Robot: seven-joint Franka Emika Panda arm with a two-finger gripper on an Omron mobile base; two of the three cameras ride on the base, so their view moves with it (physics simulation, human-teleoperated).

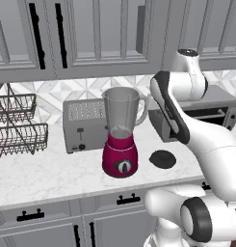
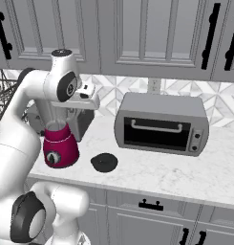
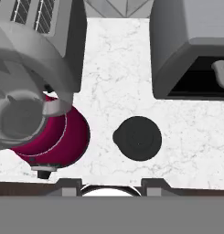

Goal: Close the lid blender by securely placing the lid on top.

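My gripper point(image 3: 111, 185) hangs high above the marble counter point(image 1: 47, 173), looking straight down; its two finger tips point(image 3: 70, 185) barely rise at the bottom of my hand view, and the jaws are open, holding nothing.

Below me the lid point(image 3: 138, 138) lies flat on the counter, a small round black disc with a little tab on one side (the tab points toward the blender in my hand view). It sits apart from everything, with bare marble all around it.

The blender point(image 1: 121, 132) stands upright just beside the lid. Its clear grey-tinted jar point(image 1: 122, 111) is open at the top, its side handle faces the toaster oven, and its magenta base point(image 1: 120, 159) shows a round front dial. In my hand view I look down into the jar's mouth, with the magenta base bulging out beneath it.

From the left base view the lid point(image 1: 163, 158) rests to the right of the blender. From the right base view the lid point(image 2: 104, 162) lies between the blender point(image 2: 60, 143) and the toaster oven point(image 2: 161, 123).

A silver toaster point(image 1: 84, 124) stands behind the blender, close to it, and a wire rack point(image 1: 16, 125) stands at the far left of the counter.
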